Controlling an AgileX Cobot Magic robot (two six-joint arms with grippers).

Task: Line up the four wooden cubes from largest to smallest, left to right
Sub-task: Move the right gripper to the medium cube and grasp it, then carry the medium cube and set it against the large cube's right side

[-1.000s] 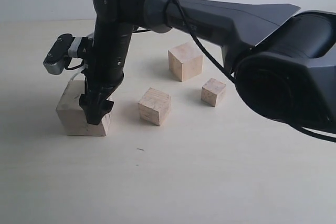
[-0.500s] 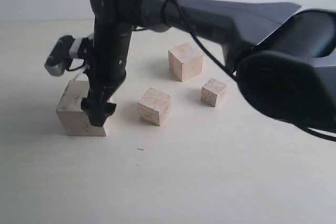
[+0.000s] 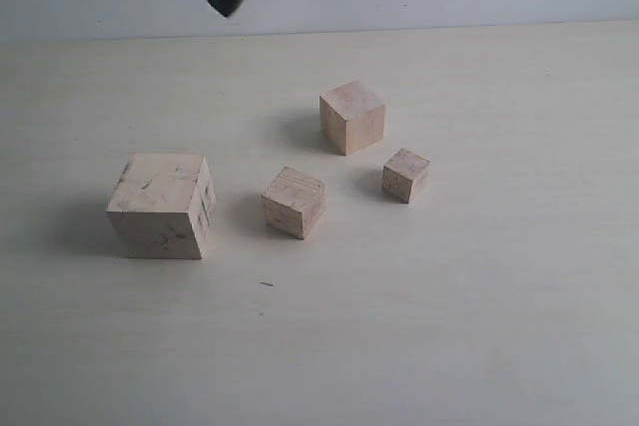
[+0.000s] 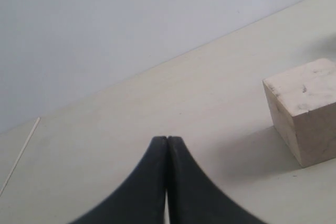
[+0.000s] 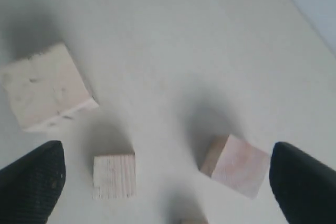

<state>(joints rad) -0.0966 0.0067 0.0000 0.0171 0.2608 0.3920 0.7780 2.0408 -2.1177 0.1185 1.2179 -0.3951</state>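
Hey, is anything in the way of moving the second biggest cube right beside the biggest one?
Yes. The third-largest cube occupies that spot, just right of the largest cube, apart from it. The second-largest cube stands farther back.

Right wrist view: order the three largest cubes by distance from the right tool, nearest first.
1-2. The third-largest cube and the second-largest cube, flanking the right tool: too close to call.
3. The largest cube, farther off, on the third-largest's side.

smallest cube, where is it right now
In the exterior view the smallest cube is farthest right, just nearer the camera than the rear cube.
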